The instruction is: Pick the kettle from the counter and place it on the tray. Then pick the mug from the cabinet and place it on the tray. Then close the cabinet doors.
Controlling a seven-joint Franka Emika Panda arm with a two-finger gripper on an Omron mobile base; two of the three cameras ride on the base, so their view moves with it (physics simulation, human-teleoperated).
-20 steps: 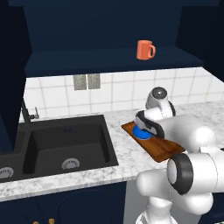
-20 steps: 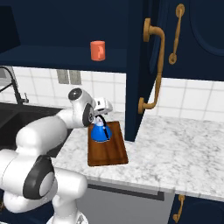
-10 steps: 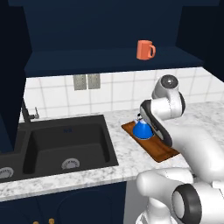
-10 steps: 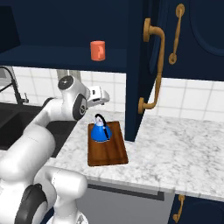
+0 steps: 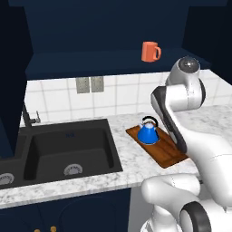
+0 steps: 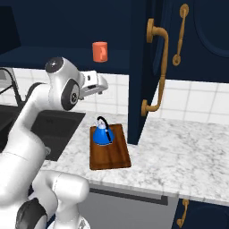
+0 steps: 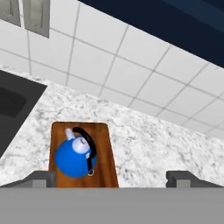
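The blue kettle [image 5: 147,132] stands upright on the brown tray [image 5: 168,153], near the tray's far end. The tray lies flat on the speckled tabletop [image 5: 122,158], at about 3 o'clock from the black sink [image 5: 68,152] in the left base view. The gripper [image 7: 111,178] is wide open and holds nothing; it hangs up above the kettle, not touching it. The orange mug [image 5: 150,51] sits on the shelf of the dark cabinet [image 5: 90,68], at about 12 o'clock from the kettle. One cabinet door [image 6: 145,71] with gold handles stands open beside the tray
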